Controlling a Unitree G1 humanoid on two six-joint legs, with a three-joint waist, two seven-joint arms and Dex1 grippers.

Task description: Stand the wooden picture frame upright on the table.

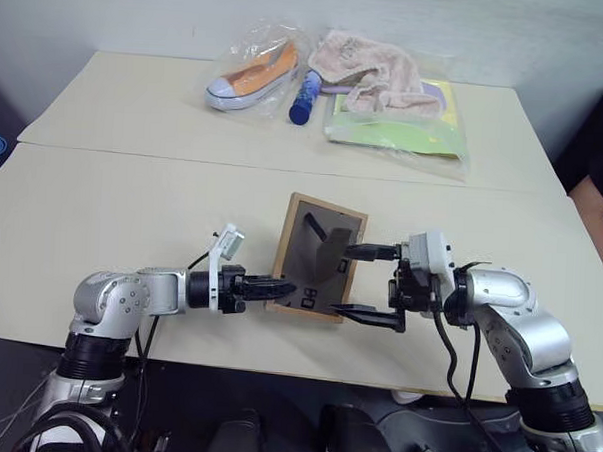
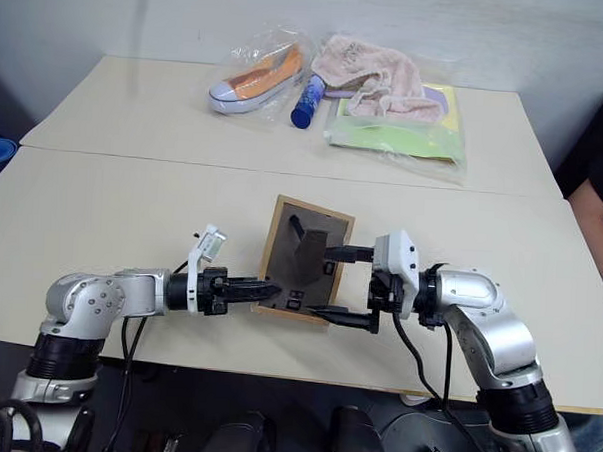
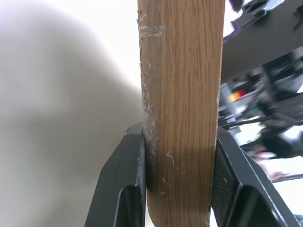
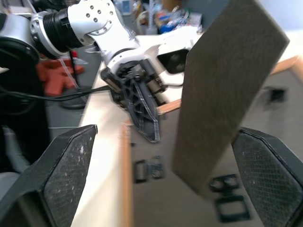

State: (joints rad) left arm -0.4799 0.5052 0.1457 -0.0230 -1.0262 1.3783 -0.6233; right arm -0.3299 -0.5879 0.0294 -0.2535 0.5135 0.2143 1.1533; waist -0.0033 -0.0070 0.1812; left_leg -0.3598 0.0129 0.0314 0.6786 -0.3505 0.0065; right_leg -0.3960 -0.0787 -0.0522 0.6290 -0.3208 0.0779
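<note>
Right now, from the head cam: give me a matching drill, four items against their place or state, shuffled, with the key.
Items
1. wooden picture frame
2. left end effector
3. right end effector
4. sneaker in a clear bag

States
A. open, fingers either side of the stand flap
B. far panel of the table, beside a blue bottle
C. held off the table, dark backing facing the camera
D. shut on the frame's wooden edge

Pairs: 1-C, 2-D, 3-A, 4-B
</note>
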